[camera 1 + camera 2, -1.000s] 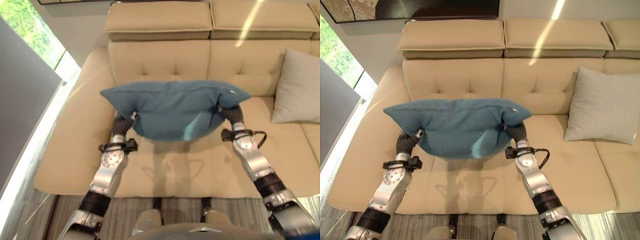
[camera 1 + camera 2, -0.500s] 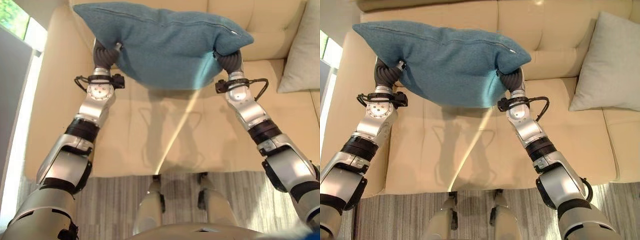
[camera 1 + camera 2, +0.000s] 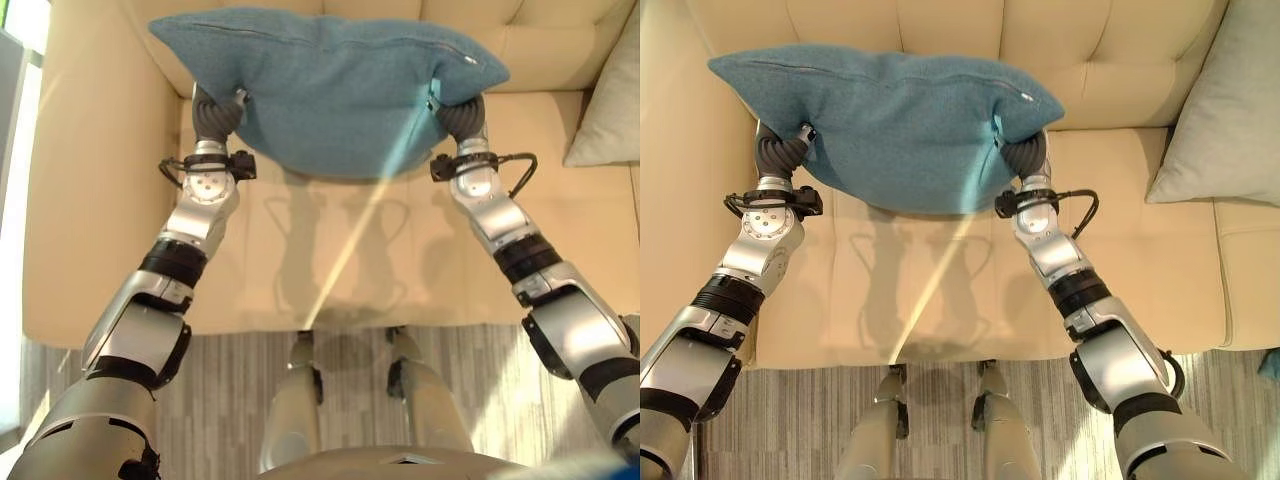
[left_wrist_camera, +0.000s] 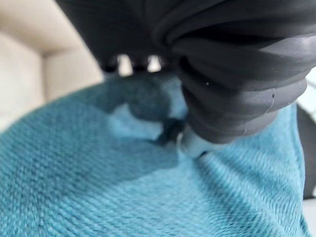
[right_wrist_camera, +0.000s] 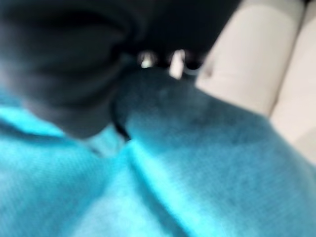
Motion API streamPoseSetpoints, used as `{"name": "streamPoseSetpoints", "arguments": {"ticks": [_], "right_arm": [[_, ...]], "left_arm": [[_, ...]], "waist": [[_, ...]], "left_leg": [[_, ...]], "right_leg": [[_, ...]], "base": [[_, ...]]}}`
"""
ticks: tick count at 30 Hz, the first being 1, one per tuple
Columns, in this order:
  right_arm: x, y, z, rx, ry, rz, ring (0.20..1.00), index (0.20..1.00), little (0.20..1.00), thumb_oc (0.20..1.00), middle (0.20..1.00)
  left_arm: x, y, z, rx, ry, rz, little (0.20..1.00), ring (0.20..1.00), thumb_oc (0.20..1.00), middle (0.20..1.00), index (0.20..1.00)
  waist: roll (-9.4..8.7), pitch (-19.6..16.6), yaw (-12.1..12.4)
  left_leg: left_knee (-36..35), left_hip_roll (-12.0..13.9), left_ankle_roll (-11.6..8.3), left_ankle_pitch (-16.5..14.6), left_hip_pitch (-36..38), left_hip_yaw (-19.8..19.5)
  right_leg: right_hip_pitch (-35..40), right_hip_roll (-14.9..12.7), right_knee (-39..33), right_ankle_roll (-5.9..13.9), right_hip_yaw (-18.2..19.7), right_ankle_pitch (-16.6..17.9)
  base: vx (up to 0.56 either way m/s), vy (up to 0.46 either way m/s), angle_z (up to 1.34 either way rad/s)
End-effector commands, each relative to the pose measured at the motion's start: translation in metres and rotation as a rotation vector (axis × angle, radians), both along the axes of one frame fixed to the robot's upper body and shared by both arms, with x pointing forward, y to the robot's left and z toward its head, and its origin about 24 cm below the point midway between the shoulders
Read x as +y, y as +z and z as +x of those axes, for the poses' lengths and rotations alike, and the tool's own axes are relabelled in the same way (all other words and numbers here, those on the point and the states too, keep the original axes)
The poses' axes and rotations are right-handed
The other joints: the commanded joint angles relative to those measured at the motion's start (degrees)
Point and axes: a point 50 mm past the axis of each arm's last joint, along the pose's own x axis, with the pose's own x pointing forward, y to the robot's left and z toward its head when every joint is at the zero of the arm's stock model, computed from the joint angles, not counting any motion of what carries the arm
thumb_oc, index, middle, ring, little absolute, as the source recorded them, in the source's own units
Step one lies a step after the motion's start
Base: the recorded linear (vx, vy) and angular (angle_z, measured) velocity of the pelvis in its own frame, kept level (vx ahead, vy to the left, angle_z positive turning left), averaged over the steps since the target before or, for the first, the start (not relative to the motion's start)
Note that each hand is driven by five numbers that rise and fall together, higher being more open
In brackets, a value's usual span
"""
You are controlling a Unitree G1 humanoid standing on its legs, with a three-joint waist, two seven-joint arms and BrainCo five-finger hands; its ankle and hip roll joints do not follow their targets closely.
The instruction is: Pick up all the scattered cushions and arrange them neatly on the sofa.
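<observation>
Above beige sofa (image 3: 1140, 200) seat: teal cushion (image 3: 890, 125) held in air, clear of seat, in front of tufted backrest. Left hand (image 3: 215, 112) at cushion's left side below upper left corner, right hand (image 3: 460, 112) at right side below upper right corner; fingers of both buried in fabric, cannot tell whether curled or straight. Grey cushion (image 3: 1220, 110) leans against backrest at sofa's right, well apart from teal one.

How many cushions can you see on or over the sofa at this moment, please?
2: a teal cushion held over the sofa seat by both hands, and a grey cushion against the backrest at right. Others may lie outside the views.
</observation>
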Motion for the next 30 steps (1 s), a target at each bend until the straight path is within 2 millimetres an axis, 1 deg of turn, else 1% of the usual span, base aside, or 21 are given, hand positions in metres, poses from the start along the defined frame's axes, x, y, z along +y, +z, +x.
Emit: {"name": "streamPoseSetpoints", "arguments": {"ticks": [1,2,3,4,6,7,10,12,13,14,16,17,18,19,23,24,25,26,27,28,30], "right_arm": [[0.01,0.068,-0.003,-0.221,-0.006,-0.074,0.2,0.2,0.2,0.2,0.2],[0.007,0.076,0.0,-0.228,-0.038,-0.082,0.514,0.514,0.514,0.514,0.514],[0.007,0.077,0.0,-0.229,-0.038,-0.082,0.567,0.567,0.567,0.567,0.567],[0.004,0.085,0.002,-0.231,-0.072,-0.096,1.0,1.0,1.0,1.0,1.0],[0.002,0.088,0.003,-0.234,-0.088,-0.104,1.0,1.0,1.0,1.0,1.0],[-0.002,0.095,0.003,-0.239,-0.118,-0.116,1.0,1.0,1.0,1.0,1.0],[-0.008,0.103,0.005,-0.243,-0.183,-0.151,1.0,1.0,1.0,1.0,1.0],[-0.015,0.107,0.007,-0.24,-0.229,-0.181,1.0,1.0,1.0,1.0,1.0],[-0.015,0.107,0.007,-0.241,-0.229,-0.181,1.0,1.0,1.0,1.0,1.0],[-0.024,0.11,0.007,-0.232,-0.263,-0.2,1.0,1.0,1.0,1.0,1.0],[-0.033,0.112,0.007,-0.225,-0.294,-0.219,1.0,1.0,1.0,1.0,1.0],[-0.049,0.114,0.005,-0.22,-0.334,-0.224,1.0,1.0,1.0,1.0,1.0],[-0.049,0.115,0.005,-0.22,-0.334,-0.225,1.0,1.0,1.0,1.0,1.0],[-0.062,0.114,0.004,-0.21,-0.363,-0.232,1.0,1.0,1.0,1.0,1.0],[-0.089,0.116,-0.002,-0.209,-0.418,-0.219,1.0,1.0,1.0,1.0,1.0],[-0.108,0.106,-0.007,-0.195,-0.428,-0.174,1.0,1.0,1.0,1.0,1.0],[-0.108,0.106,-0.007,-0.193,-0.427,-0.175,1.0,1.0,1.0,1.0,1.0],[-0.115,0.099,-0.009,-0.184,-0.426,-0.158,1.0,1.0,1.0,1.0,1.0],[-0.128,0.082,-0.014,-0.154,-0.424,-0.16,1.0,1.0,1.0,1.0,1.0],[-0.132,0.073,-0.017,-0.145,-0.414,-0.162,1.0,1.0,1.0,1.0,1.0],[-0.142,0.046,-0.024,-0.104,-0.396,-0.137,1.0,1.0,1.0,1.0,1.0]], "left_arm": [[-0.007,0.066,0.003,-0.189,-0.012,0.058,0.2,0.2,0.2,0.2,0.2],[-0.003,0.073,0.006,-0.188,0.012,0.057,0.52,0.52,0.52,0.52,0.52],[-0.003,0.074,0.006,-0.189,0.011,0.056,0.595,0.595,0.595,0.595,0.595],[0.001,0.083,0.007,-0.195,0.034,0.051,1.0,1.0,1.0,1.0,1.0],[0.002,0.086,0.008,-0.198,0.043,0.052,1.0,1.0,1.0,1.0,1.0],[0.005,0.091,0.008,-0.201,0.059,0.048,1.0,1.0,1.0,1.0,1.0],[0.014,0.097,0.009,-0.188,0.105,0.06,1.0,1.0,1.0,1.0,1.0],[0.022,0.101,0.009,-0.174,0.14,0.083,1.0,1.0,1.0,1.0,1.0],[0.022,0.101,0.009,-0.175,0.14,0.083,1.0,1.0,1.0,1.0,1.0],[0.031,0.104,0.007,-0.172,0.169,0.094,1.0,1.0,1.0,1.0,1.0],[0.042,0.104,0.005,-0.16,0.198,0.107,1.0,1.0,1.0,1.0,1.0],[0.061,0.102,0.0,-0.136,0.25,0.12,1.0,1.0,1.0,1.0,1.0],[0.061,0.102,0.0,-0.136,0.25,0.12,1.0,1.0,1.0,1.0,1.0],[0.075,0.098,-0.004,-0.119,0.28,0.123,1.0,1.0,1.0,1.0,1.0],[0.101,0.086,-0.013,-0.084,0.335,0.097,1.0,1.0,1.0,1.0,1.0],[0.113,0.073,-0.022,-0.084,0.34,0.067,1.0,1.0,1.0,1.0,1.0],[0.114,0.072,-0.022,-0.082,0.34,0.067,1.0,1.0,1.0,1.0,1.0],[0.115,0.065,-0.025,-0.084,0.327,0.064,1.0,1.0,1.0,1.0,1.0],[0.116,0.047,-0.031,-0.063,0.305,0.078,1.0,1.0,1.0,1.0,1.0],[0.116,0.034,-0.036,-0.06,0.285,0.069,1.0,1.0,1.0,1.0,1.0],[0.112,0.01,-0.045,-0.038,0.248,0.059,1.0,1.0,1.0,1.0,1.0]], "waist": [[-0.39,-0.2,0.6],[-0.48,-0.2,0.7],[-0.47,-0.2,0.7],[-0.56,-0.5,0.9],[-0.56,-0.6,1.0],[-0.55,-0.8,1.1],[-0.15,-1.0,1.4],[0.06,-1.1,1.7],[0.07,-1.0,1.7],[0.28,-1.0,2.0],[0.6,-1.2,2.2],[0.76,-1.5,2.4],[0.77,-1.4,2.4],[0.84,-1.6,2.6],[0.84,-2.0,2.7],[0.66,-2.2,2.8],[0.69,-2.3,2.8],[0.58,-2.3,2.9],[0.48,-2.5,2.7],[0.31,-2.7,2.7],[0.09,-2.8,2.7]], "left_leg": [[0.2,-2.0,-2.64,-3.6,2.7,-2.1],[0.2,-2.0,-2.98,-3.0,1.4,-2.5],[0.2,-2.0,-2.99,-3.0,1.3,-2.5],[0.2,-2.1,-3.25,-2.6,0.1,-2.7],[0.2,-2.2,-3.38,-2.4,-0.2,-2.8],[0.2,-2.3,-3.54,-2.3,-0.8,-3.2],[0.2,-2.3,-3.76,-2.1,-0.8,-3.4],[0.2,-2.4,-3.77,-2.1,-0.5,-3.6],[0.2,-2.4,-3.77,-2.1,-0.5,-3.6],[0.2,-2.5,-3.84,-1.9,-0.2,-3.6],[0.2,-2.5,-3.89,-1.8,0.2,-3.8],[0.2,-2.4,-3.97,-1.8,0.9,-3.8],[0.2,-2.4,-3.97,-1.8,0.9,-3.8],[0.2,-2.3,-4.03,-1.8,1.4,-3.8],[0.2,-2.2,-4.22,-1.9,2.5,-3.6],[0.2,-2.1,-4.35,-1.9,3.2,-3.4],[0.2,-2.1,-4.36,-2.0,3.3,-3.4],[0.2,-2.0,-4.46,-2.0,3.7,-3.3],[0.2,-1.9,-4.54,-2.2,5.0,-3.2],[0.2,-1.6,-4.59,-2.5,5.9,-3.1],[0.2,-1.3,-4.64,-2.9,7.7,-3.0]], "right_leg": [[2.6,-0.8,0.2,5.96,-3.6,-3.2],[1.3,-0.6,0.2,6.1,-3.8,-3.0],[1.2,-0.6,0.2,6.1,-3.9,-3.0],[0.4,-0.4,0.2,6.15,-4.1,-3.1],[0.1,-0.3,0.3,6.19,-4.3,-3.1],[-0.4,-0.2,0.6,6.08,-4.7,-3.3],[-0.6,-0.2,1.6,5.87,-5.4,-3.9],[-0.5,-0.2,2.4,5.78,-5.8,-4.4],[-0.5,-0.2,2.4,5.78,-5.8,-4.4],[-0.4,-0.3,2.9,5.74,-6.1,-4.6],[-0.1,-0.4,3.2,5.71,-6.6,-4.8],[0.6,-0.4,3.2,5.6,-6.9,-5.0],[0.7,-0.4,3.2,5.6,-7.0,-5.0],[1.3,-0.3,3.1,5.53,-7.0,-5.2],[2.7,-0.3,2.7,5.49,-7.3,-5.3],[4.0,-0.1,2.3,5.32,-7.4,-5.6],[4.1,-0.1,2.3,5.32,-7.4,-5.6],[4.7,0.0,2.2,5.28,-7.5,-5.7],[6.4,0.1,1.9,5.16,-7.7,-6.1],[7.7,0.2,1.7,5.1,-8.0,-6.3],[10.1,0.3,1.4,4.9,-8.3,-6.8]], "base": [[-0.01,-0.056,0.08],[-0.01,-0.034,0.01],[0.01,-0.057,0.01],[0.01,-0.042,0.03],[0.01,-0.048,0.05],[0.02,-0.062,0.04],[0.02,-0.052,0.01],[0.0,-0.015,0.01],[0.01,-0.02,0.04],[0.01,-0.011,0.06],[0.02,-0.014,0.08],[0.02,-0.019,0.05],[0.03,-0.029,0.04],[0.02,-0.009,0.04],[0.01,-0.011,0.01],[0.02,-0.028,0.03],[0.03,-0.034,0.05],[0.03,-0.037,0.04],[0.06,-0.059,0.02],[0.06,-0.07,0.01],[0.06,-0.049,0.04]]}}
